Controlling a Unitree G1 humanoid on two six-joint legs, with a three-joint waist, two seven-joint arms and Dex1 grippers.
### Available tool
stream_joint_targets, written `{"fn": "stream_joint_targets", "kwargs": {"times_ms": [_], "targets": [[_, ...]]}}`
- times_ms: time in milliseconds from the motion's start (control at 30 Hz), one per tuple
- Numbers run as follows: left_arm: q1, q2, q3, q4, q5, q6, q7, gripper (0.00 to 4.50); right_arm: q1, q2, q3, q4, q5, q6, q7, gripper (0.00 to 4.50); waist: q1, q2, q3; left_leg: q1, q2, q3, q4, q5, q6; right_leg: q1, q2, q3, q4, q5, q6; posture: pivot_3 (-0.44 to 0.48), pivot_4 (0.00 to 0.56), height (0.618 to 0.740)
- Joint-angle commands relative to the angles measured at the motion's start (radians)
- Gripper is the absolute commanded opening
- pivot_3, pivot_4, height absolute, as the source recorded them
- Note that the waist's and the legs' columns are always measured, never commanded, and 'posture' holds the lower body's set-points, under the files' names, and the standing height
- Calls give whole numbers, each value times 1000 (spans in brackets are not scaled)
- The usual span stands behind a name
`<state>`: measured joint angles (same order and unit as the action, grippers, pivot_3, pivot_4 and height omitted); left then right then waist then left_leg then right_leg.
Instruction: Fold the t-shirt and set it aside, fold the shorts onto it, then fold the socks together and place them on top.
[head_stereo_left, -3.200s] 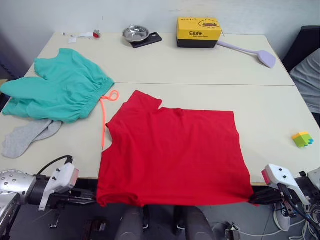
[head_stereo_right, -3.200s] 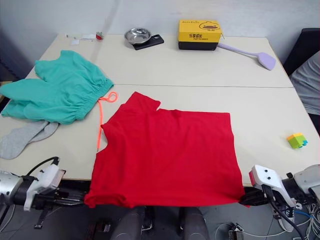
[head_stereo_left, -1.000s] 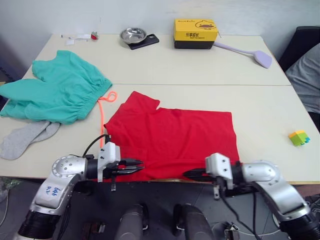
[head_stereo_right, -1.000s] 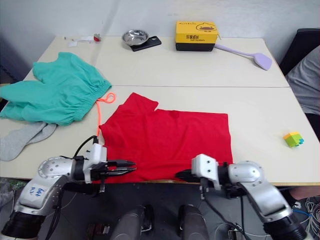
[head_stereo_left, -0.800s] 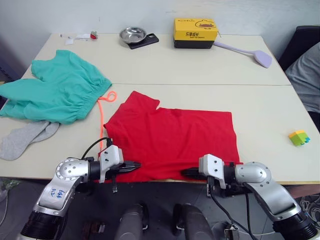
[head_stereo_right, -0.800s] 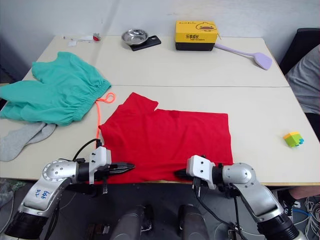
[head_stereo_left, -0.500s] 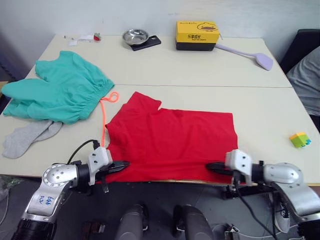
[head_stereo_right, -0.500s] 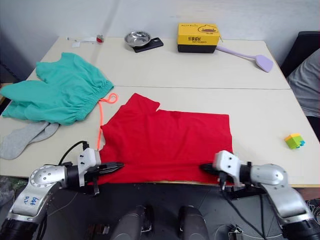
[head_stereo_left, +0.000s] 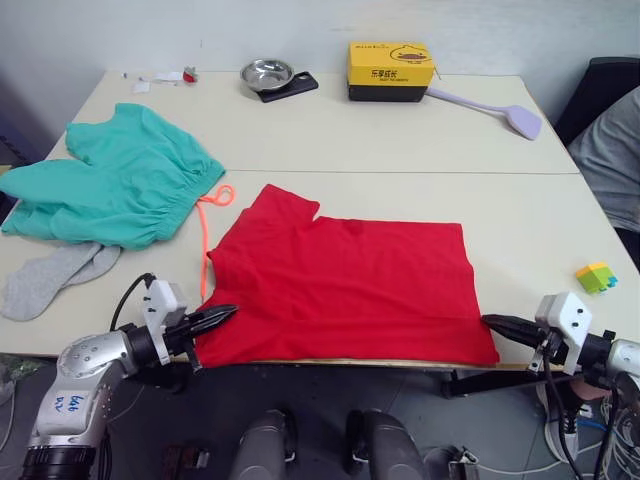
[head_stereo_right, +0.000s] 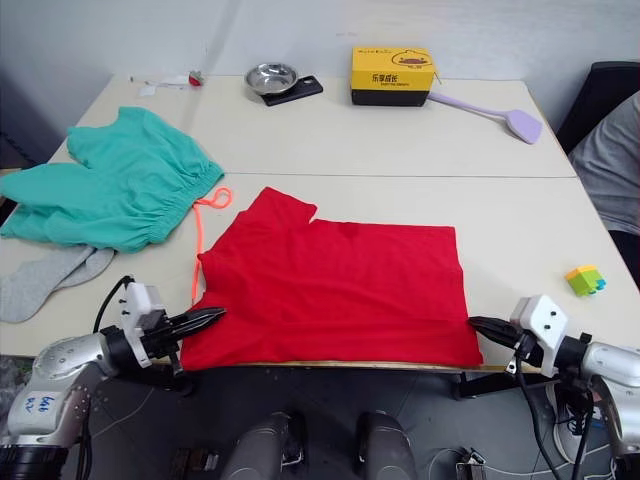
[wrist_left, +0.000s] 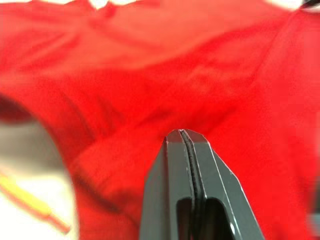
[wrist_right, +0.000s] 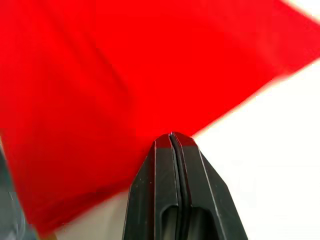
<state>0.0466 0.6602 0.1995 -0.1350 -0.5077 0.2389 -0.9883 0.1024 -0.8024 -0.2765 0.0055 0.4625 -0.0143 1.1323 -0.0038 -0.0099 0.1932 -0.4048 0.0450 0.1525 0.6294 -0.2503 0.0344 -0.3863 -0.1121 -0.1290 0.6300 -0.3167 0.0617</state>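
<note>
On the counter (head_stereo_left: 520, 200), the t-shirt (head_stereo_left: 345, 285) lies spread flat at the near edge, and everything else is placed from it. To its far left the shorts (head_stereo_left: 115, 185) sit crumpled, their orange drawstring (head_stereo_left: 208, 235) trailing down to just beside the t-shirt's left edge. The socks (head_stereo_left: 50, 280) lie nearer than the shorts, touching their lower edge, well apart from the t-shirt. Beyond the t-shirt, at the far side of the counter, stand a yellow box (head_stereo_left: 391, 68), a metal bowl (head_stereo_left: 266, 72) on a dark scale (head_stereo_left: 290, 85), and a lilac spatula (head_stereo_left: 495, 107). To the t-shirt's right rests a small coloured block (head_stereo_left: 596, 276).

At the t-shirt's near left corner the left end effector (head_stereo_left: 222, 315) points in at the hem; the left wrist view shows its fingers (wrist_left: 186, 150) pressed together, tips against red cloth, though whether cloth is caught between them cannot be told. At the near right corner the right end effector (head_stereo_left: 492, 322) has its fingers (wrist_right: 172, 150) pressed together too, tips at the fabric's edge over bare counter.
</note>
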Motion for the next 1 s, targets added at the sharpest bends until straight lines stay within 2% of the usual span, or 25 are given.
{"fn": "stream_joint_targets", "kwargs": {"times_ms": [33, 133, 267, 400, 533, 633, 700, 800, 1000], "targets": [[-25, 10, -3, -68, -44, 45, -12, 11, 6, 35, 70, -207, 77, 73, 7, 0, 1, 0, 0, 0, 0, 0, 0, 0, 0, 0, 0, 0, 0, 0, 0, 0, 150, 740], [-36, 9, -57, -76, 10, 12, -28, 11, 14, 60, 169, -271, 1, 74, -16, 0, 3, 0, 0, 0, 0, -1, 0, 0, -1, 0, 0, 0, 0, 0, 0, 0, 150, 740], [-30, 6, -106, -51, 77, -38, -28, 11, 24, 75, 243, -259, -122, 40, -70, 0, 5, 0, 0, -2, -1, 0, 0, -1, 0, -1, 0, 0, -3, 0, 0, 0, 150, 740], [19, 28, -88, 5, 129, -72, -14, 11, 68, 63, 169, -149, -141, -15, -94, 0, 4, 0, 0, -3, -1, 0, -1, -1, 0, -2, 0, 0, -3, 0, 0, 0, 150, 740], [49, 50, -38, 66, 148, -114, -7, 11, 113, 29, 91, -52, -127, -84, -50, 0, 3, 0, 0, -2, -1, 0, 0, -1, 0, -2, 0, 0, -2, 0, 0, 0, 150, 740], [71, 50, 19, 66, 79, -173, -80, 11, 133, 9, 31, -15, -87, -103, -12, 0, 3, 0, 0, -1, 0, 0, -1, -1, 0, -1, 0, 0, -3, 0, -1, 0, 150, 740], [72, 47, 85, 23, 1, -122, -69, 11, 143, 6, -16, -66, 9, -18, -2, 0, 3, 0, 0, -2, 0, 0, -1, -1, 0, -2, 0, 0, -3, 0, -1, 0, 150, 740], [91, 115, 92, -9, 30, -153, -133, 563, 162, -28, -22, -140, 27, 4, 50, 576, 2, 0, 0, -2, 0, 0, -2, -1, 0, -3, 0, 0, -3, -1, -1, 0, 150, 740], [96, 189, 29, -6, 139, -312, -215, 2452, 168, -84, 10, -184, -60, -41, 93, 2612, 2, 2, 1, -3, 0, 0, -3, -2, -1, -4, 0, 1, -4, -1, -2, 0, 150, 740]]}}
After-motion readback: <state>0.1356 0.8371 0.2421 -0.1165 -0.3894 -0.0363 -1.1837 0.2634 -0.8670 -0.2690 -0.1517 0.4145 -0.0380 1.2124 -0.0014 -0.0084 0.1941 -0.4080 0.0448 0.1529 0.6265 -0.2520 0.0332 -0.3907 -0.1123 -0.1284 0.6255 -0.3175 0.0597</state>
